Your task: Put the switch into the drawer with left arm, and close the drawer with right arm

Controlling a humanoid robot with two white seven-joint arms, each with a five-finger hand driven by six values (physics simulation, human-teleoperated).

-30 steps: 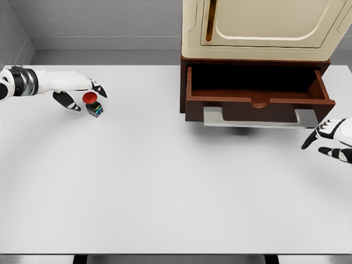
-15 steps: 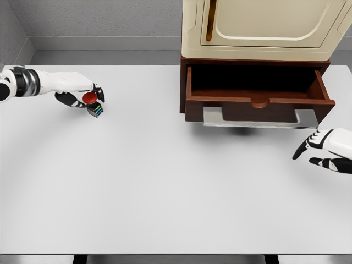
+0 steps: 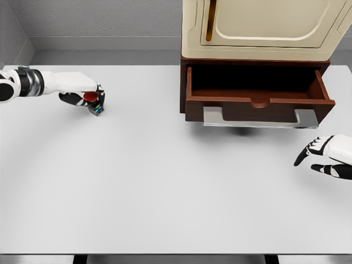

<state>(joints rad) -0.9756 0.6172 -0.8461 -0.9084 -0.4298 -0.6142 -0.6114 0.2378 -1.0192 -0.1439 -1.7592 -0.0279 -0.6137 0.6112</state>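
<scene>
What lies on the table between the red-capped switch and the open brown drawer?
Nothing: the head view shows only bare white table between the red-capped switch, gripped by the left hand, and the open brown wooden drawer.

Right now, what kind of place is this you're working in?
Probably a simulated test bench: a plain white table, bare grey walls, and one wooden drawer standing open under a cream cabinet.

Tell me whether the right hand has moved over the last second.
Yes. The right hand has dropped toward the table's near edge, away from the open drawer, whose silver handle it was level with before.
</scene>
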